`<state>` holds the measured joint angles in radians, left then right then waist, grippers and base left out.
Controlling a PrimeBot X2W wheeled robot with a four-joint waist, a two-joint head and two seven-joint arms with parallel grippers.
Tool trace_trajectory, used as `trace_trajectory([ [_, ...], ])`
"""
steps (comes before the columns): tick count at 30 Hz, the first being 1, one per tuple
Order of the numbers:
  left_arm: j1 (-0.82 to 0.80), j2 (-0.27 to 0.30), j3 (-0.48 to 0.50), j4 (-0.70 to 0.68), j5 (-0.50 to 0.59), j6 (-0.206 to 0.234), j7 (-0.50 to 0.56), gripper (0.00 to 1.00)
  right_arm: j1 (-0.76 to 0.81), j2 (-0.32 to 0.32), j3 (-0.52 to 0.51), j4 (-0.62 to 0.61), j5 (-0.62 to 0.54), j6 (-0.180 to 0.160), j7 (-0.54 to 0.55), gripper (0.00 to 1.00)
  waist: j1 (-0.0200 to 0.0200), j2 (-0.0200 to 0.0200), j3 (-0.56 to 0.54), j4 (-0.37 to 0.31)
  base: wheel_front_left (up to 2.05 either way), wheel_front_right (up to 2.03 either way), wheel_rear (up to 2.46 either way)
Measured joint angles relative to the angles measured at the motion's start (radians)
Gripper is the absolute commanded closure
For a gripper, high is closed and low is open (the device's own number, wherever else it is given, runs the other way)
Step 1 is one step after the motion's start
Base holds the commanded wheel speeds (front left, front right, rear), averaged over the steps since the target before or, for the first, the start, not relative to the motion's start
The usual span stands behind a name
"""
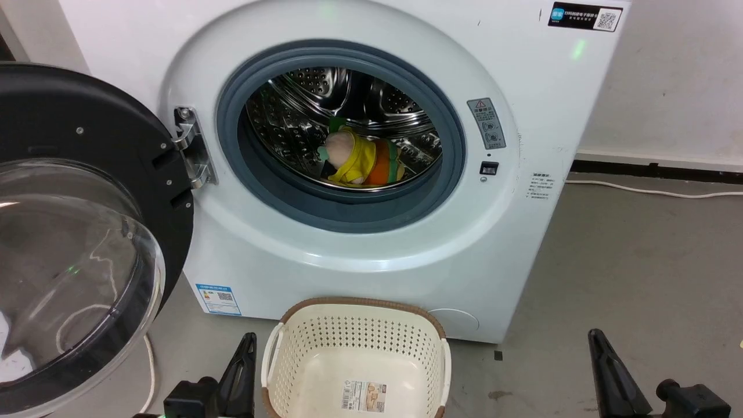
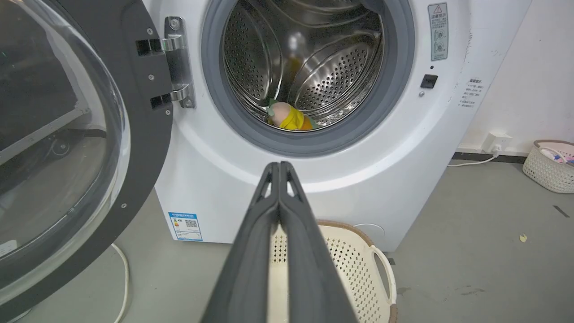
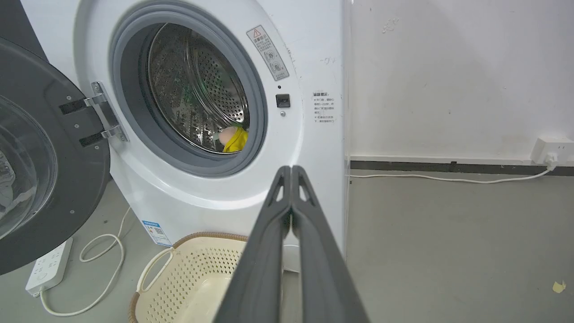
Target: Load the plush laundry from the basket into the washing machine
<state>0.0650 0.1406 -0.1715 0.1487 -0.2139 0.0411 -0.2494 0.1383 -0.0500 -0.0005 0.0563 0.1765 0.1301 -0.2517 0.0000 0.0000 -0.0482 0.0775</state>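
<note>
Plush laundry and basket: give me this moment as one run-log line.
plush laundry: inside washing machine | basket: no plush inside | door: open | left gripper: shut, empty | right gripper: shut, empty

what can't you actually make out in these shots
Plush laundry: head view, its underside sits behind the grey gasket; right wrist view, the gasket hides all but a pink and yellow patch.
Basket: head view, near end cut by the bottom edge; its sticker print is too small to read.
Second basket: left wrist view, cut by the right edge, contents too small.
</note>
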Motion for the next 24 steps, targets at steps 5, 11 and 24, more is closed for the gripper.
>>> trace_trajectory([
  [5,0.000,-0.002,0.006,-0.002,0.007,0.000,0.011,1.00,-0.002,0.000,0.000,-0.001,-0.004,0.000,0.011,1.00,0.0000,0.0000,0.002,-0.003,0.00,0.00,0.00],
  [11,-0.001,-0.005,0.016,-0.012,0.019,-0.001,0.021,1.00,-0.004,0.000,0.000,-0.002,-0.015,0.000,0.022,1.00,0.0000,0.0000,0.004,-0.007,0.00,0.00,0.00],
  [24,-0.003,-0.016,0.031,-0.026,0.038,-0.009,0.047,1.00,-0.009,0.000,0.000,-0.005,-0.035,0.000,0.049,1.00,0.0000,0.0000,0.009,-0.015,0.00,0.00,0.00],
])
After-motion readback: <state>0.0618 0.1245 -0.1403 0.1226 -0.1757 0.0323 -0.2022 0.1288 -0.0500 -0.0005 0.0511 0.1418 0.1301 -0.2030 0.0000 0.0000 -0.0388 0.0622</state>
